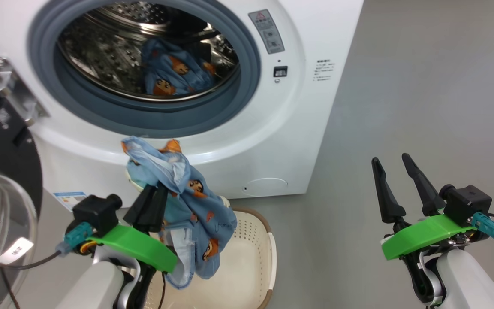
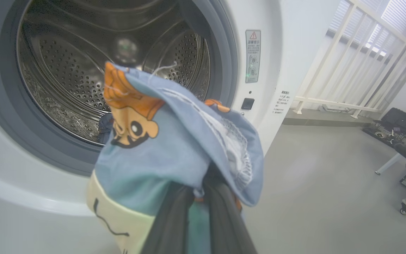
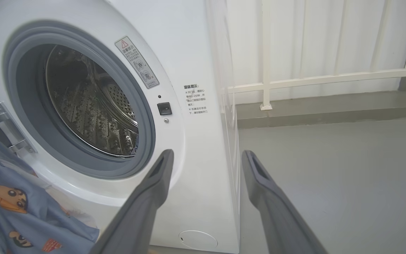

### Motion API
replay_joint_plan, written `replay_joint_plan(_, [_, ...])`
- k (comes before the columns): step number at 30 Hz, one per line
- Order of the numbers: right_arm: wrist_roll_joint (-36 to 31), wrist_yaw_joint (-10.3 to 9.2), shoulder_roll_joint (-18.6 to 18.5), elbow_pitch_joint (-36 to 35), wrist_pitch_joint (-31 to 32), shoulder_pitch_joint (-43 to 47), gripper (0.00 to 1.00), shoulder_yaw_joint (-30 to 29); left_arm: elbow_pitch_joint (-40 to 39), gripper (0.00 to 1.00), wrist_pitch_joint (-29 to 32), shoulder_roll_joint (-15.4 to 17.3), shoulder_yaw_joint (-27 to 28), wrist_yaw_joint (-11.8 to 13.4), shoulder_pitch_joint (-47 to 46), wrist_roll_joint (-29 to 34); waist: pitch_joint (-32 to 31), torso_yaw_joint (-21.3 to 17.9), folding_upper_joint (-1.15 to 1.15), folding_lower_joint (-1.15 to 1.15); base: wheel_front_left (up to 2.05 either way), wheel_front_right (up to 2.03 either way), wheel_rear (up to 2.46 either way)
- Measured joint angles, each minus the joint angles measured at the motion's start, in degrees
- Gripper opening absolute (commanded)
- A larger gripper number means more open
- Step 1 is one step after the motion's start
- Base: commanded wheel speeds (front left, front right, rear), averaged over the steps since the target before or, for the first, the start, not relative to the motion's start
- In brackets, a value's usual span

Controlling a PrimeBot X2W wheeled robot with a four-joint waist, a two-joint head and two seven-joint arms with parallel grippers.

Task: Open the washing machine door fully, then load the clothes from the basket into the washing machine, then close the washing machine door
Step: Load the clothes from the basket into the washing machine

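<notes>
The washing machine (image 1: 298,107) stands with its drum open. The washing machine door (image 1: 11,159) is swung out wide at the far left, its glass bowl facing me. One piece of the clothes (image 1: 174,71) lies inside the steel drum. My left gripper (image 1: 150,193) is shut on the other blue garment (image 1: 191,197), which hangs above the basket (image 1: 247,262), just below the drum's grey gasket. In the left wrist view that garment (image 2: 174,141) drapes over my fingertips (image 2: 197,197) before the drum mouth (image 2: 83,70). My right gripper (image 1: 390,158) stands open and empty over the floor to the right (image 3: 207,155).
Bare grey floor (image 1: 423,107) stretches to the right of the machine. A white railing (image 3: 312,77) runs along the wall behind it. Dark equipment and a wheeled frame (image 2: 400,127) stand far off to the right. The door hinge bracket (image 1: 11,86) juts out at the drum's left.
</notes>
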Motion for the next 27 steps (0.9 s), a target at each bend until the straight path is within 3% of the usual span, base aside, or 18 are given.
replay_joint_plan(9, [0.4,0.00,-1.0,0.0,0.0,0.8,1.00,0.4,-7.0,0.00,-0.1,0.2,4.7,1.9,2.0,2.7,-1.6,2.2,0.00,0.00,0.00,0.00,0.00])
replay_joint_plan(21, [0.4,0.00,-1.1,-0.3,0.0,0.8,1.00,0.4,-7.3,0.00,-0.1,0.5,6.0,2.3,1.4,3.0,-0.2,1.8,0.00,0.01,0.00,0.00,0.00])
replay_joint_plan(27, [0.0,0.00,-1.0,-1.3,0.0,0.5,1.00,0.5,-5.7,0.00,-0.1,0.4,7.1,2.4,-3.7,3.0,1.3,1.7,0.00,0.01,0.00,0.00,0.00])
